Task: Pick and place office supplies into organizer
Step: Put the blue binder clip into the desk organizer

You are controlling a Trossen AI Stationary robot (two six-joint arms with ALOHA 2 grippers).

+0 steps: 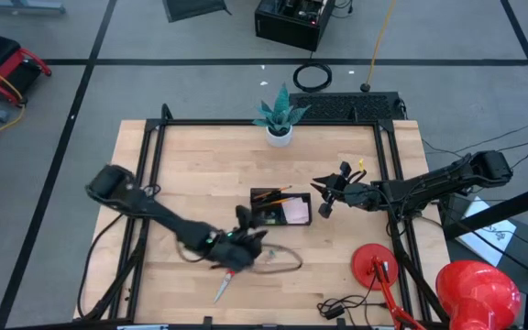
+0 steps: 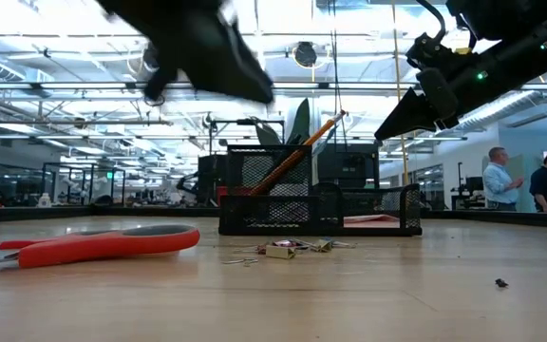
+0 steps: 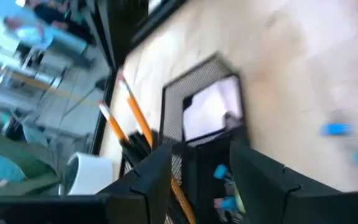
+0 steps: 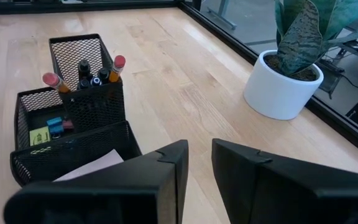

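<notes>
The black mesh organizer (image 1: 280,209) stands mid-table. Orange pencils (image 4: 114,67) and black pens (image 4: 86,71) stick up from its tall cup, and a pink pad (image 3: 213,112) lies in its tray. Red-handled scissors (image 2: 93,245) lie flat near the front edge. Small clips (image 2: 288,249) lie in front of the organizer. My left gripper (image 3: 201,180) is open and empty, above the table at the organizer's near side. My right gripper (image 4: 199,165) hangs above the table right of the organizer, a narrow gap between its fingers, nothing in it.
A white plant pot (image 1: 280,136) stands at the far edge. A red lamp (image 1: 374,261) with its round head (image 1: 479,293) sits at the near right, beside a black cable (image 1: 337,307). People (image 2: 497,180) stand in the room beyond.
</notes>
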